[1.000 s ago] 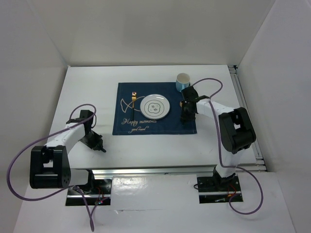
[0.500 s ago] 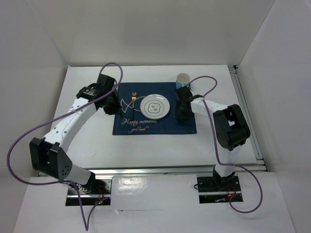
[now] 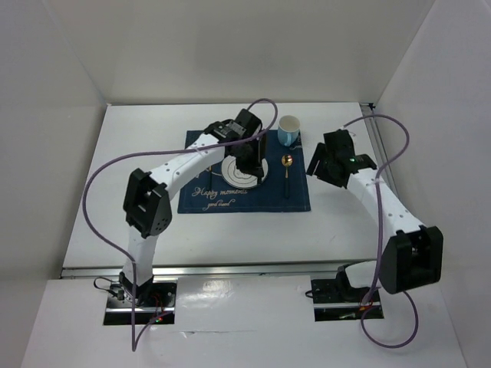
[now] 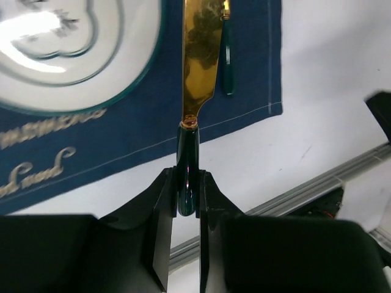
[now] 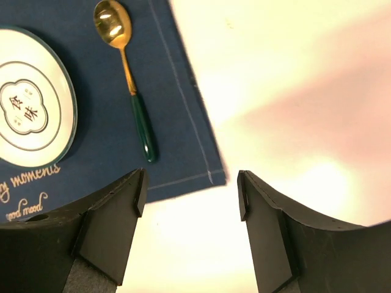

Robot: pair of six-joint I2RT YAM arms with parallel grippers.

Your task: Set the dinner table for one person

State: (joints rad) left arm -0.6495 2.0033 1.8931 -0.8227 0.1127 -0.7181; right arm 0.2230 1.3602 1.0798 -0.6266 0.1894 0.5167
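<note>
Worktop (image 3: 138,138): white, metal rails along its edges, fills the middle of the overhead view and carries everything. Navy placemat (image 3: 199,192) lies on it, towards the far side.

On the placemat: white plate (image 5: 30,116) at centre; spoon (image 5: 131,91) just to its right, gold bowl pointing away, green handle towards the arms. Pale blue cup (image 3: 289,129) stands at the placemat's far right corner.

Left tool (image 4: 186,189): reaches over the plate's right side, pinching the dark green handle of a knife (image 4: 197,67). Gold blade runs forward over the placemat, between plate rim and spoon handle. Cannot tell whether the blade touches the cloth.

Right tool (image 5: 190,189): fingers spread wide, nothing between them. It hangs above bare worktop just right of the placemat, apart from the spoon.
</note>
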